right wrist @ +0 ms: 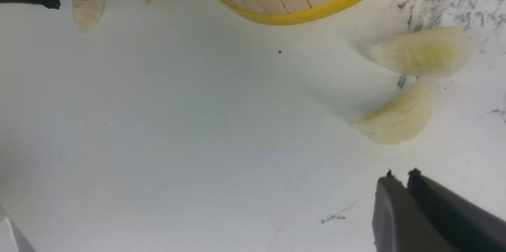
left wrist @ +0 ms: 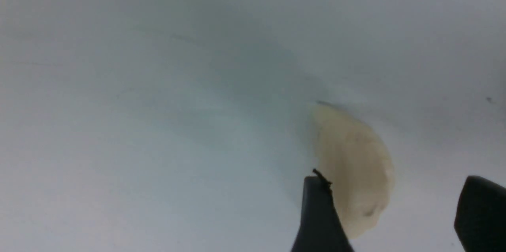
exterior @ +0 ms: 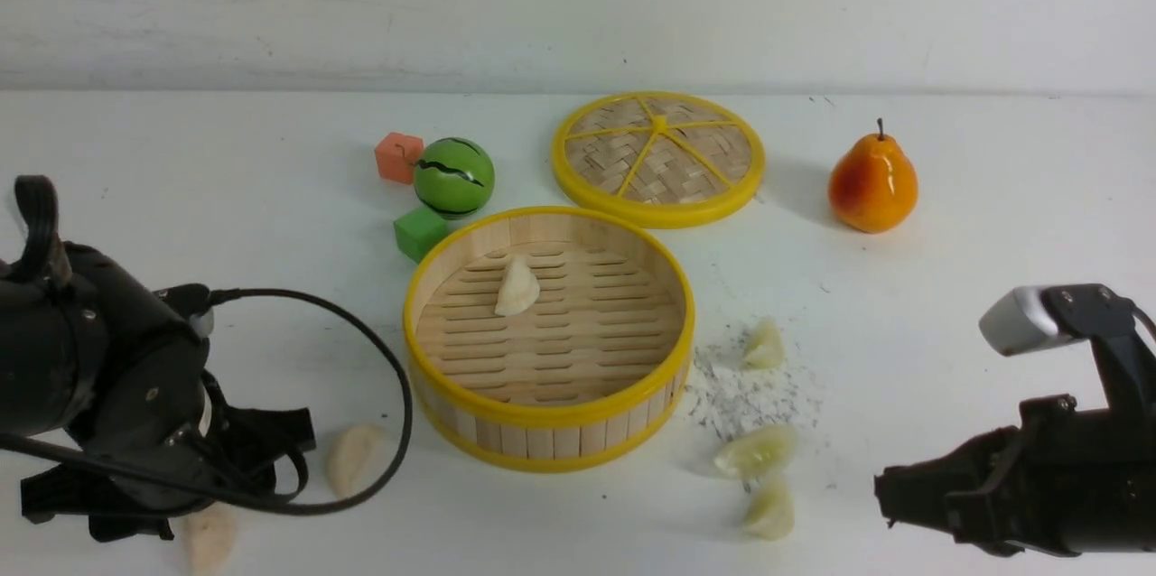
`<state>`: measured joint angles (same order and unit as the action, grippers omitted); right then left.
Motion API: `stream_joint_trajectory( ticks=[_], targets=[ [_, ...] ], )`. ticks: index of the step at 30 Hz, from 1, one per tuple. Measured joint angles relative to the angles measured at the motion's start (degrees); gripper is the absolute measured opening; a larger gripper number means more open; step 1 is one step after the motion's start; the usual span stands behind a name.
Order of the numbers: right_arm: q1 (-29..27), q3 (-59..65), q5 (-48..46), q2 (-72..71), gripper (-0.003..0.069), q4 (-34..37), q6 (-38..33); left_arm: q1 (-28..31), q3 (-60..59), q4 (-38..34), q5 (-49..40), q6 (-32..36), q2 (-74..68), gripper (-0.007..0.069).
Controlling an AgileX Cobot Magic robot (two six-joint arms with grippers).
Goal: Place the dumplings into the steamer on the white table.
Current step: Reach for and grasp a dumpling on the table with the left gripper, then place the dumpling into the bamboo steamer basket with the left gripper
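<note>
The steamer [exterior: 542, 418] stands mid-table with one cream dumpling [exterior: 517, 287] inside. Two cream dumplings lie at the front left, one [exterior: 352, 457] near the steamer and one [exterior: 211, 540] by the front edge. Three greenish dumplings [exterior: 764, 346] [exterior: 757, 451] [exterior: 770, 510] lie right of the steamer. My left gripper [exterior: 135, 513] is open low over the white table [exterior: 181, 197]; in its wrist view the gripper [left wrist: 395, 181] has a cream dumpling [left wrist: 352, 157] beside one finger, not gripped. My right gripper [exterior: 890, 495] [right wrist: 401, 173] is shut and empty, just short of the nearest greenish dumpling [right wrist: 395, 119].
The woven lid [exterior: 657, 159] lies behind the steamer, an orange pear [exterior: 872, 181] to its right. A green ball [exterior: 453, 177], an orange cube [exterior: 398, 157] and a green cube [exterior: 419, 231] sit at the steamer's back left. Grey scratches [exterior: 750, 395] mark the table.
</note>
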<state>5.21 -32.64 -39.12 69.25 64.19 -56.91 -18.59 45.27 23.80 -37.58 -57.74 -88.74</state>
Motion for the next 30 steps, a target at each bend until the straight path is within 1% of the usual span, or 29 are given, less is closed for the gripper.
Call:
stream_joint_trajectory(
  ticks=[5,7,10,13,14,16,19,20,22,23,24,28,30],
  targets=[
    [0.0,0.0,-0.2,0.0,0.0052,0.4,0.0,0.0,0.0,1.4,0.3,-0.5,-3.4,0.0433],
    [0.0,0.0,-0.3,0.0,0.0053,0.4,0.0,0.0,0.0,2.0,1.3,-0.5,-5.1,0.0409],
    [0.0,0.0,-0.5,0.0,0.0053,0.4,0.0,0.0,0.1,3.1,3.2,-0.5,-6.1,0.0340],
    [0.0,0.0,-0.5,0.0,0.0053,0.6,0.0,0.0,0.9,2.7,3.1,0.7,-5.7,0.0223],
    [0.0,0.0,-0.5,0.0,0.0053,0.7,0.0,0.0,1.5,2.0,3.1,2.0,-5.3,0.0211],
    [0.0,0.0,-0.4,0.0,0.0053,0.8,0.0,0.0,2.5,0.1,2.8,3.9,-4.4,0.0215],
    [0.0,0.0,0.1,0.0,0.0055,0.8,-0.1,0.0,9.5,-10.2,2.1,15.9,-1.5,0.0217],
    [0.0,0.0,0.3,0.0,0.0056,0.8,-0.2,0.0,12.8,-15.0,1.9,20.9,-1.1,0.0217],
    [0.0,0.0,0.5,0.0,0.0056,0.8,-0.3,0.0,18.2,-23.8,1.8,28.5,-1.6,0.0217],
    [0.0,0.0,0.5,0.0,0.0056,0.8,-0.3,0.0,20.7,-26.3,1.7,31.8,-2.2,0.0217],
    [0.0,0.0,0.6,0.0,0.0056,0.8,-0.3,0.0,23.9,-30.6,1.7,35.7,-3.4,0.0217],
    [0.0,0.0,0.6,0.0,0.0059,1.4,-1.4,-0.1,36.4,-45.2,0.7,48.5,-11.7,0.0217],
    [0.0,0.0,0.6,0.0,0.0059,1.4,-1.5,-0.2,41.0,-48.9,-0.6,51.9,-15.6,0.0217]
  ],
)
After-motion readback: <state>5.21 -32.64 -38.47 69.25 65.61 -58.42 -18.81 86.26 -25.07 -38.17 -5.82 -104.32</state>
